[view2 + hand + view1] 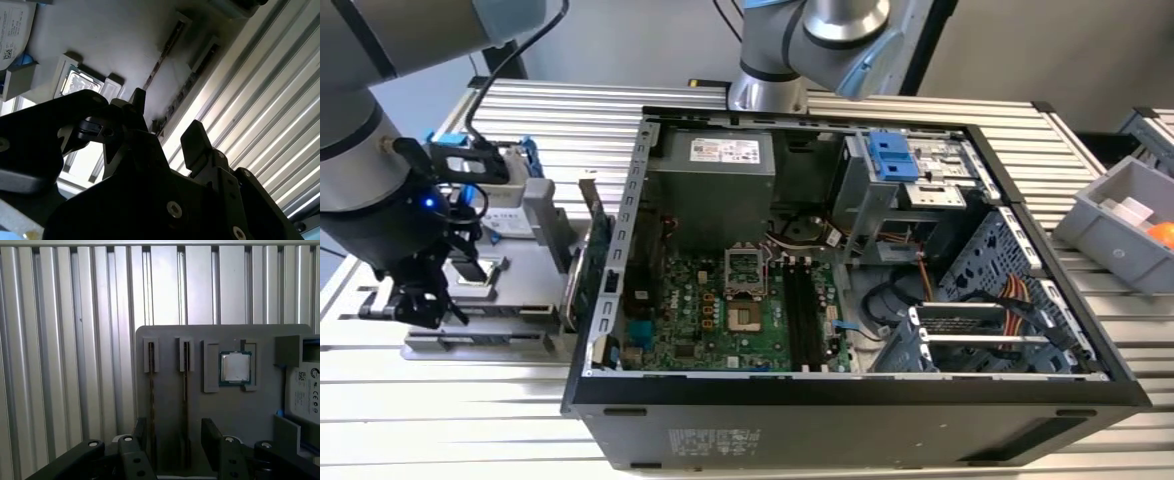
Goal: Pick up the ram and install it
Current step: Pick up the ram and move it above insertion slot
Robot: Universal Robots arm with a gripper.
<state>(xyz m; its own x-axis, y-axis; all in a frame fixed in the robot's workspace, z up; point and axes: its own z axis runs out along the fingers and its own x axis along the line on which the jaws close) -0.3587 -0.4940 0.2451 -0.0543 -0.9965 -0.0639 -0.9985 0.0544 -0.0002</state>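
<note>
Well, the gray tray [225, 410] sits at nine o'clock from the open case [854, 420] in the exterior view. Its two narrow slots each hold a stick of ram [186, 390] standing on edge. A recess beside them holds a CPU [235, 367], with a hard drive [305, 385] further along. The gripper [174, 427] hangs over the tray, fingers spread wide, gripping nothing. In the first wrist view both sticks run between them; whether they touch, I cannot tell.
</note>
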